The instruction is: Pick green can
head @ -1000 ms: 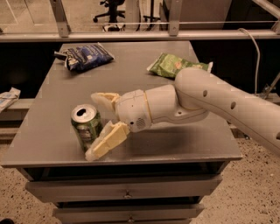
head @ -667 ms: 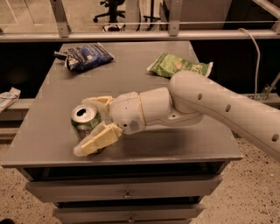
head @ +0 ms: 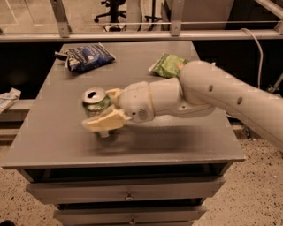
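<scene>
The pincer point(head: 100, 108) has moved up since a moment ago. Before, its near finger point(head: 106, 121) was lower, down by the foot of the can point(head: 94, 100). Now that finger presses on the can's front side, and the far finger point(head: 114, 92) is on its back side. So the pincer is closed on the can, only as wide as the can. The can and pincer both sit higher in the view than before, and a bit more to the right. A dark shadow lies on the worktop point(head: 57, 137) under them. I cannot tell if the can's bottom is off the worktop.

Now the count. There are two drawers point(head: 128, 190) at the front, under the worktop. Next comes one can, at the front left of the worktop, held in the one pincer with its two fingers. One white arm point(head: 221, 95) goes off to the right. Farther back lie two bags: one green bag point(head: 168, 65) just behind the arm, and one blue bag point(head: 86, 56) at the back left. They have not moved. Far away stands one chair point(head: 112, 5).
</scene>
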`<action>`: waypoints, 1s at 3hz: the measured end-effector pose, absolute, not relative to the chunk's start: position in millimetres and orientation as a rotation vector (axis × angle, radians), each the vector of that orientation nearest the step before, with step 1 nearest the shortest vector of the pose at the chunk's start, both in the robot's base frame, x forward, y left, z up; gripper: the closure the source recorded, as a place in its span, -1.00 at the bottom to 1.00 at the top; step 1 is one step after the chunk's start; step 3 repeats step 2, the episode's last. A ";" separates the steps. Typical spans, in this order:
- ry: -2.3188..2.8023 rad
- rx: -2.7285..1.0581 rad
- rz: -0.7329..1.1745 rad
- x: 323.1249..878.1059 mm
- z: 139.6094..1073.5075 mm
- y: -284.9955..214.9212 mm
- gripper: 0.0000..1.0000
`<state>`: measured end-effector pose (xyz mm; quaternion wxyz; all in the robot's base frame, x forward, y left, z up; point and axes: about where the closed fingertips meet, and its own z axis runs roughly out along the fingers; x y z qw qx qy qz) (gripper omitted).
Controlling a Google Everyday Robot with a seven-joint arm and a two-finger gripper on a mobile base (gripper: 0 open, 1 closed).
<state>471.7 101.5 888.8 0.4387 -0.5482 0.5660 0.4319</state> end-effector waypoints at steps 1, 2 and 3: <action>1.419 -1.340 1.014 500.0 914.0 77.8 1.00; 1.416 -1.333 1.003 504.3 919.4 74.7 1.00; 1.416 -1.333 1.003 504.3 919.4 74.7 1.00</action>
